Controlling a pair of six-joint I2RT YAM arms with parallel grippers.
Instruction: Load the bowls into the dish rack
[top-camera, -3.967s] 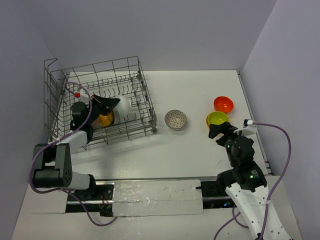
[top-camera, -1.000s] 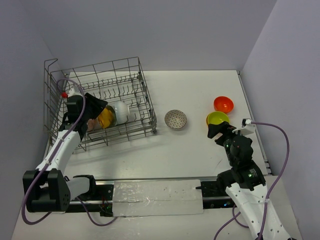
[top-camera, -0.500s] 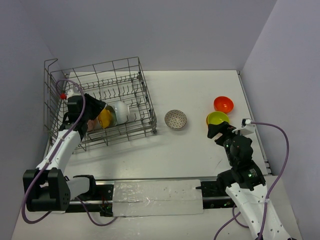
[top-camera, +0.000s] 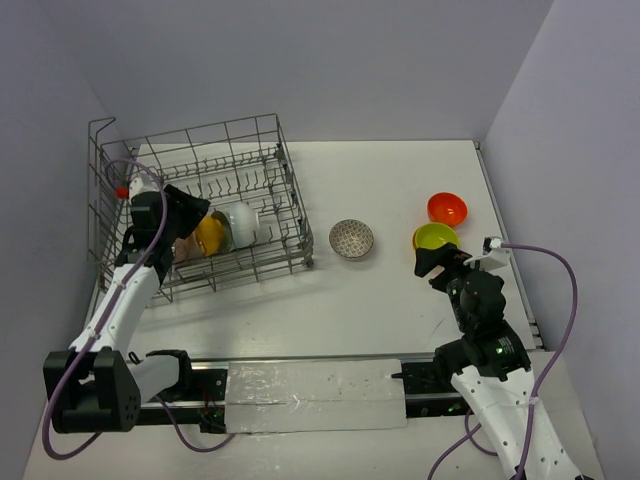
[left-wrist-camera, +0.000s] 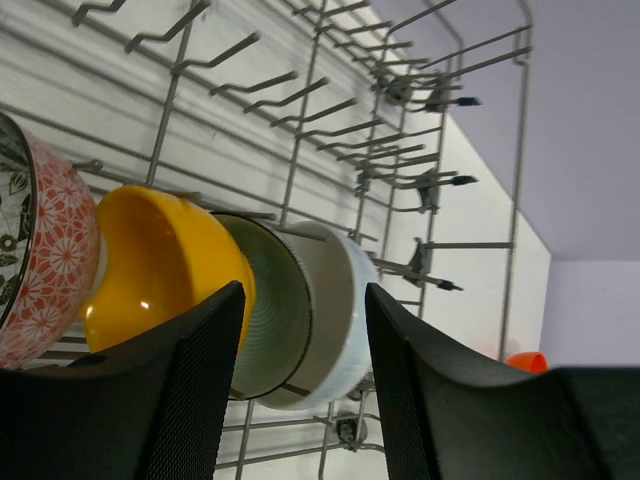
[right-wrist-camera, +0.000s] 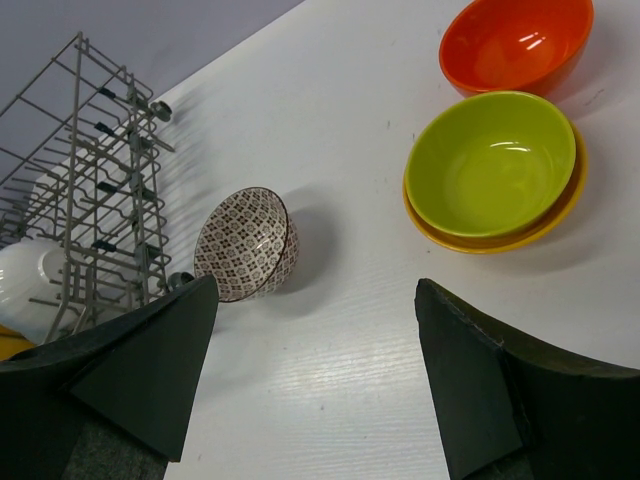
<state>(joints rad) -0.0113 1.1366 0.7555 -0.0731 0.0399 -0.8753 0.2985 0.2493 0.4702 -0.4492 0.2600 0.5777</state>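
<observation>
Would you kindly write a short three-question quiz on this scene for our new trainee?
1. True or false: the lime bowl sits inside a yellow bowl.
2. Choose one. The speckled bowl is: A) on the table, just right of the rack; B) inside the rack; C) stacked on the lime bowl.
3. Fill in: the left wrist view shows ____ bowls standing on edge in a row in the rack.

Key: 1 true; 2 A; 3 four.
</observation>
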